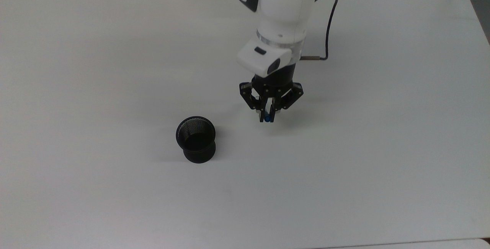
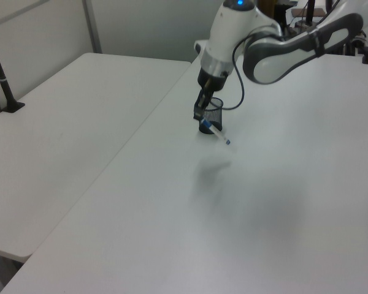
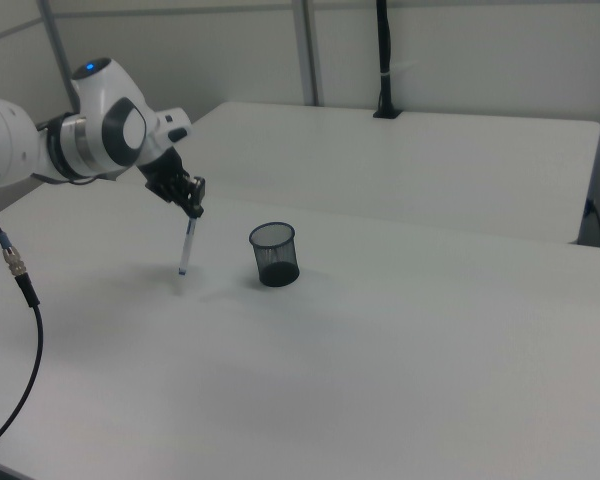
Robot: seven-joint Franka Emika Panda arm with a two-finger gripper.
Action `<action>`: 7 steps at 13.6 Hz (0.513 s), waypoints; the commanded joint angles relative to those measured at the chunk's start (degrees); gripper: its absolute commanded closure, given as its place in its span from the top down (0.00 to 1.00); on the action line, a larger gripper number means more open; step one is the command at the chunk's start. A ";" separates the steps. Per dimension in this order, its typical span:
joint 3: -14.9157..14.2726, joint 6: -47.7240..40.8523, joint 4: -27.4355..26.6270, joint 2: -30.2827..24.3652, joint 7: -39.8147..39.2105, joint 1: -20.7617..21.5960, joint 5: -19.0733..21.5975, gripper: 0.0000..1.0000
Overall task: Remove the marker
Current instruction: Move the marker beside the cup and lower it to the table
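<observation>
your tool (image 1: 268, 116) was clamped on the marker (image 3: 187, 246), its two fingers drawn in narrow around the barrel's upper end. in the right view the marker hung nearly upright from the tool (image 3: 193, 208), white barrel with a blue band partway down and a blue tip at the bottom, the tip just above the worktop (image 3: 400, 340) or touching it; you could not tell which from these views. in the left view the marker (image 2: 218, 134) slanted away from the tool (image 2: 199, 115) toward 4 o'clock, its blue end lowest. in the top view you saw it almost end-on, a small blue spot (image 1: 267, 119) between the fingertips.

the marker was outside the black mesh cup (image 1: 196, 139). in the top view the cup stood upright on the worktop (image 1: 383, 145) at about 8 o'clock from the tool, apart from it with bare surface between. in the right view the cup (image 3: 275, 254) sat at 3 o'clock from the marker, near but not touching. in the left view the cup (image 2: 213, 114) was partly hidden behind the tool, just beyond it.

the white arm (image 1: 281, 8) reached down from 12 o'clock in the top view, with a dark cable (image 1: 328, 27) looping off its wrist at the top view's right.
</observation>
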 commanded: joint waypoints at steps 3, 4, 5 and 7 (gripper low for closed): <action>-0.66 -0.56 0.56 4.53 -0.89 1.10 0.91 0.34; -0.66 -0.56 0.56 4.53 -0.98 1.10 0.73 0.82; -0.66 -0.56 0.56 4.27 -0.98 1.27 0.47 1.00; -0.66 -1.00 0.47 1.65 -1.24 1.27 0.47 1.00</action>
